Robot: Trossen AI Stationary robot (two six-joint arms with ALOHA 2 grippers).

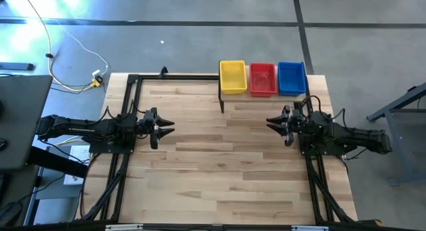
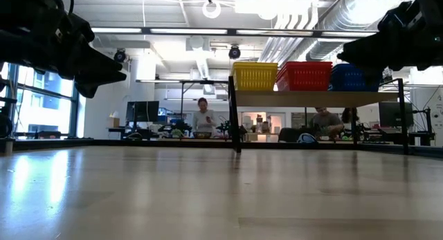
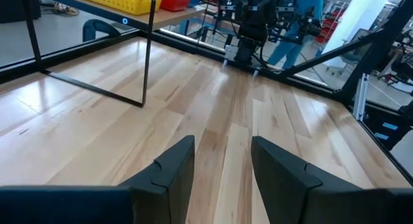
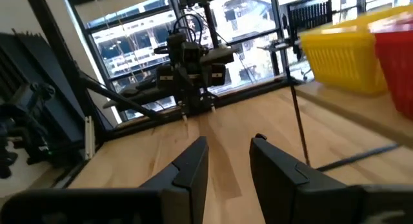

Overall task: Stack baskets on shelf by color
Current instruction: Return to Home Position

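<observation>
Yellow baskets [image 1: 232, 77], red baskets [image 1: 262, 79] and blue baskets [image 1: 291, 78] stand side by side on the small shelf [image 1: 263, 94] at the table's far right. In the low view the yellow [image 2: 255, 76], red [image 2: 304, 75] and blue [image 2: 353, 77] baskets rest on the shelf's plank [image 2: 311, 98]. How many are stacked in each pile I cannot tell. My left gripper [image 1: 168, 126] hovers open and empty over the table's left side. My right gripper [image 1: 271, 123] hovers open and empty over the right side, just near of the shelf.
The shelf's thin black legs [image 1: 221, 101] stand on the wooden tabletop [image 1: 219, 164]. A black frame [image 1: 130, 91] runs along the table's edges. People sit in the room beyond the table [image 2: 205, 119].
</observation>
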